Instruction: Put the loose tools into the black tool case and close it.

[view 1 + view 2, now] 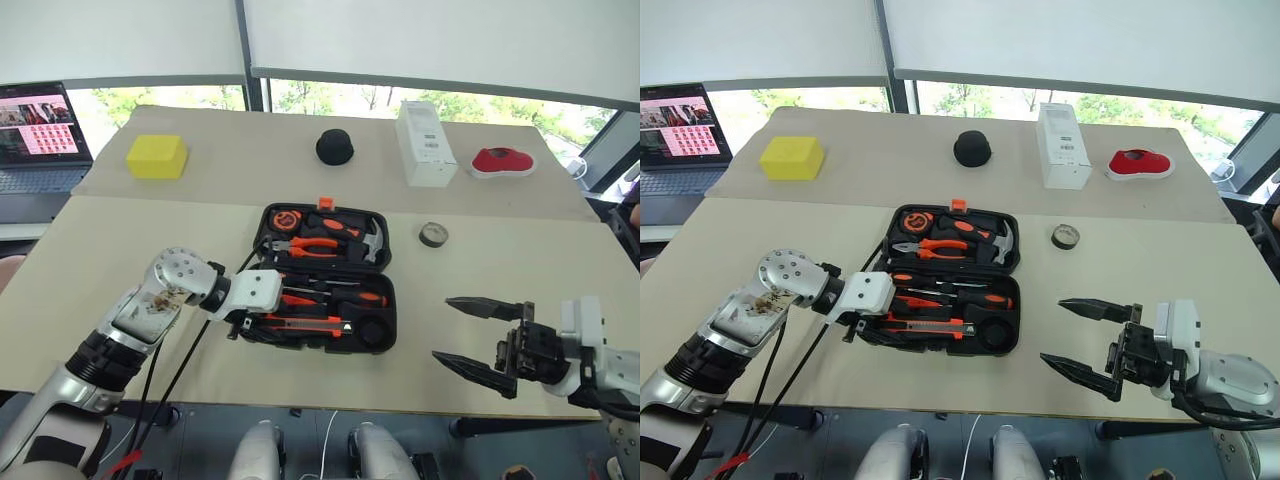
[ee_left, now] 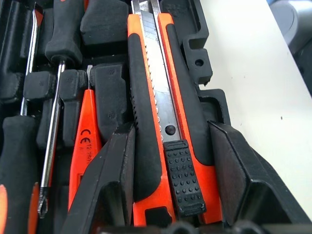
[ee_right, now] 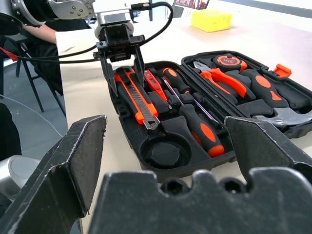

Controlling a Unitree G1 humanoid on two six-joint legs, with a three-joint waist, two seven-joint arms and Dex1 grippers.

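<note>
The black tool case (image 1: 388,262) lies open mid-table, lid half away from me. Its near half holds two orange-and-black screwdrivers (image 1: 335,297), the small orange tester screwdriver (image 2: 85,141) and the orange-and-black utility knife (image 1: 305,323). My left gripper (image 1: 258,322) is at the case's left end. It angles down over the knife's butt, with a finger (image 2: 114,180) pressed against each side of the knife as it lies in its slot. The small dark tape roll (image 1: 433,234) lies on the table to the right of the case. Near the table's front right edge, my right gripper (image 1: 444,328) is open and holds nothing.
Orange-handled pliers (image 1: 318,245), a hammer (image 1: 372,240) and a tape measure fill the lid half. At the back stand a yellow block (image 1: 157,156), a black dome (image 1: 334,147), a white box (image 1: 425,143) and a red object (image 1: 502,161). A laptop (image 1: 40,135) sits far left.
</note>
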